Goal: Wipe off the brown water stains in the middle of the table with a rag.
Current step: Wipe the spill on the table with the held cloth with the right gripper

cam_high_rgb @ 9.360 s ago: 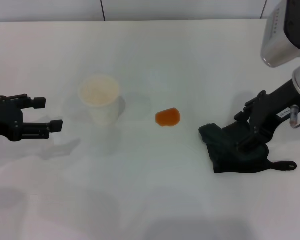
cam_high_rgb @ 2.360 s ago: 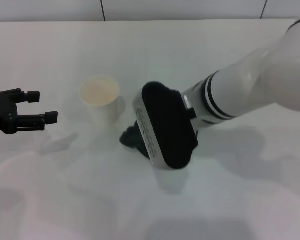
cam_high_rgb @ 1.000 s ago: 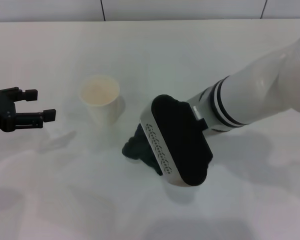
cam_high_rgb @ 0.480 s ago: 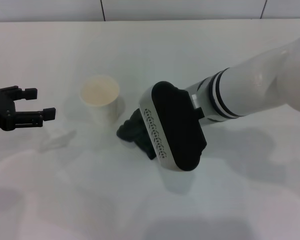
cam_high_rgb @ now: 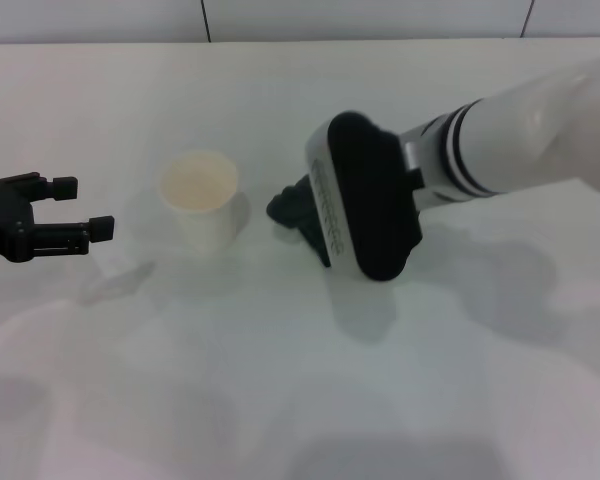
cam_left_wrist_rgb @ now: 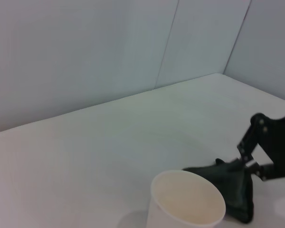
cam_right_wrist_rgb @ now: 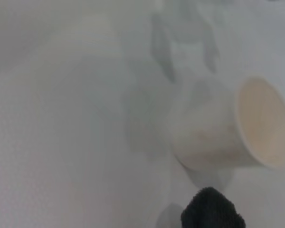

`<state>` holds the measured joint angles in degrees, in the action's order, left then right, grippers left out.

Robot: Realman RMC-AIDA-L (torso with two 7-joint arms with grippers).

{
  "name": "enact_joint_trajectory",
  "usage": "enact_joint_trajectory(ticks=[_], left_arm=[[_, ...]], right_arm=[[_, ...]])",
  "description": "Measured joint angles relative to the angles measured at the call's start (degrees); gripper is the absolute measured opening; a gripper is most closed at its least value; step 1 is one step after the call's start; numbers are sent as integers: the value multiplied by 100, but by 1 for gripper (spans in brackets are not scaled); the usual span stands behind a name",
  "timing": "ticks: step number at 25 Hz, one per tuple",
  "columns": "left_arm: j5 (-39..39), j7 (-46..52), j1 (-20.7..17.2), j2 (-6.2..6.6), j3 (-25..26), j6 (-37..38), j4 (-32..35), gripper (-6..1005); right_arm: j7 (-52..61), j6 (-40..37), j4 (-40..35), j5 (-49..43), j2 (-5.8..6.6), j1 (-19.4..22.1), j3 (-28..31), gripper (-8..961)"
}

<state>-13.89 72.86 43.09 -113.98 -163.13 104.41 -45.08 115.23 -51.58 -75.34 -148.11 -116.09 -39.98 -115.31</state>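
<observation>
My right arm (cam_high_rgb: 500,150) reaches in from the right across the middle of the table (cam_high_rgb: 280,380). Its wrist housing (cam_high_rgb: 365,195) hides the gripper in the head view. The dark rag (cam_high_rgb: 292,210) sticks out from under it, pressed on the tabletop just right of the white paper cup (cam_high_rgb: 200,195). In the left wrist view my right gripper (cam_left_wrist_rgb: 249,164) is shut on the rag (cam_left_wrist_rgb: 228,185) beside the cup (cam_left_wrist_rgb: 187,204). The rag's tip (cam_right_wrist_rgb: 211,211) also shows below the cup (cam_right_wrist_rgb: 228,128) in the right wrist view. The brown water stains are hidden. My left gripper (cam_high_rgb: 80,207) hovers open at the far left.
The paper cup stands upright close to the rag's left side. A wall (cam_left_wrist_rgb: 109,47) rises behind the table's far edge. Faint wet sheen (cam_high_rgb: 115,280) lies left of the cup.
My right arm has swept the rag away from the front and to the right, from beside the cup's near side to its right. The left arm has not moved.
</observation>
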Motion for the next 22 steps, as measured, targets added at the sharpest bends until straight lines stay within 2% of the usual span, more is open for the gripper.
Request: enact_joint_trajectory(ticks=[7,15,22], left_arm=[[0,7,-9,-2,0,0,0,891],[0,9,-12,11,0,0,0,891],[0,9,-30,24,0,0,0,891]], right_arm=[[-11,-195,9,-16,16,64,224,111],[-63,-732,-120,-63,16,45,-198,111],[-371,-998,-522,63,3,169,-405,110]])
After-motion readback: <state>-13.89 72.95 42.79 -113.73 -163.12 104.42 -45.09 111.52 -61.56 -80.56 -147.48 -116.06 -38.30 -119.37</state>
